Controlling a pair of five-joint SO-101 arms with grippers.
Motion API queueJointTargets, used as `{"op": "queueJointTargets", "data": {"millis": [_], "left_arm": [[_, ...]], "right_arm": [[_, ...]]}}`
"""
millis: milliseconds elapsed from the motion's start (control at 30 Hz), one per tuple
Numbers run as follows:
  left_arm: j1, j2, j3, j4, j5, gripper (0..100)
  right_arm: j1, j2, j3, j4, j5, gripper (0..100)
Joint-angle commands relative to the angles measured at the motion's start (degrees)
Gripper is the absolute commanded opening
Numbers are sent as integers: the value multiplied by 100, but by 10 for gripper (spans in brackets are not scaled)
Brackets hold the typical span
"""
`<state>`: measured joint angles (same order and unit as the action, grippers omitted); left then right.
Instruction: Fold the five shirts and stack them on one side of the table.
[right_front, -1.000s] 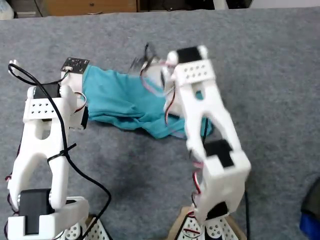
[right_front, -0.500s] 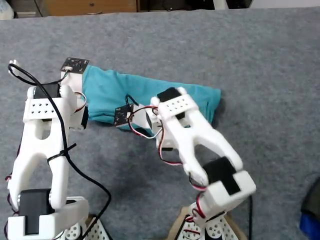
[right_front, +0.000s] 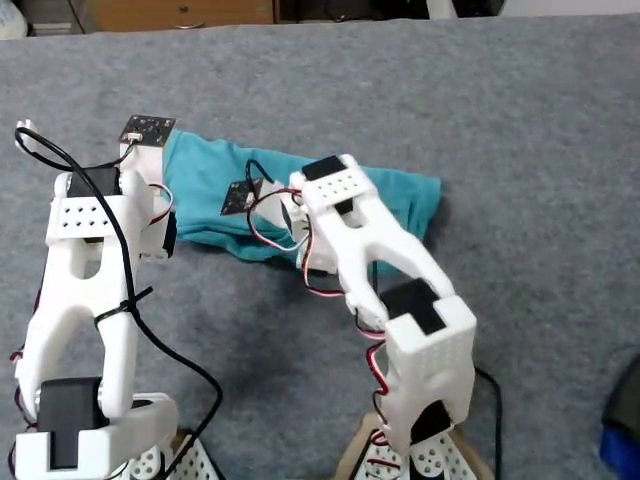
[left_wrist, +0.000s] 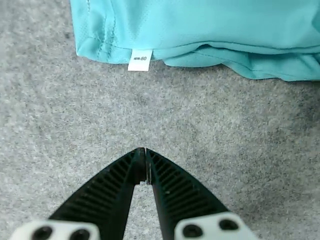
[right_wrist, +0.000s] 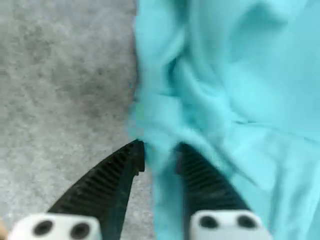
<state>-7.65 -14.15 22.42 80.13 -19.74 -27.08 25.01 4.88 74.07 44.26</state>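
One teal shirt (right_front: 205, 195) lies stretched lengthwise on the grey tabletop (right_front: 520, 120), in its far half, about midway between the left and right edges. It is partly folded, creased, and bunched along its near edge.

The right claw (right_wrist: 157, 150) is closing on a fold of the shirt's cloth at that near edge, with teal fabric between its jaws. The left claw (left_wrist: 145, 152) is clenched on nothing and hangs over bare tabletop, just short of the shirt's end that carries a small white label (left_wrist: 140, 59).

The step in hand looks like folding the near edge over. To do it well, the right claw should lift the cloth only enough to clear the layer under it. It should then carry the cloth straight toward the far edge and let go once the edges line up. A thin pinch may slip, so the motion should be slow. The left claw could press down the label end to stop the whole shirt from dragging.

Counted: one shirt of the five named, one label, two arms, two claws.
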Motion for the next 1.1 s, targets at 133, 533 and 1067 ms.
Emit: {"op": "queueJointTargets", "data": {"millis": [133, 533, 1067], "left_arm": [[-35, -180, 26, -18, 18, 21], [-35, -180, 35, -9, 26, 21], [-35, -224, -9, 141, 18, 21]], "right_arm": [[330, 40, -497, -44, -360, 58], [708, -13, -1868, 659, -695, 19], [708, 804, -3204, 484, -695, 130]]}}
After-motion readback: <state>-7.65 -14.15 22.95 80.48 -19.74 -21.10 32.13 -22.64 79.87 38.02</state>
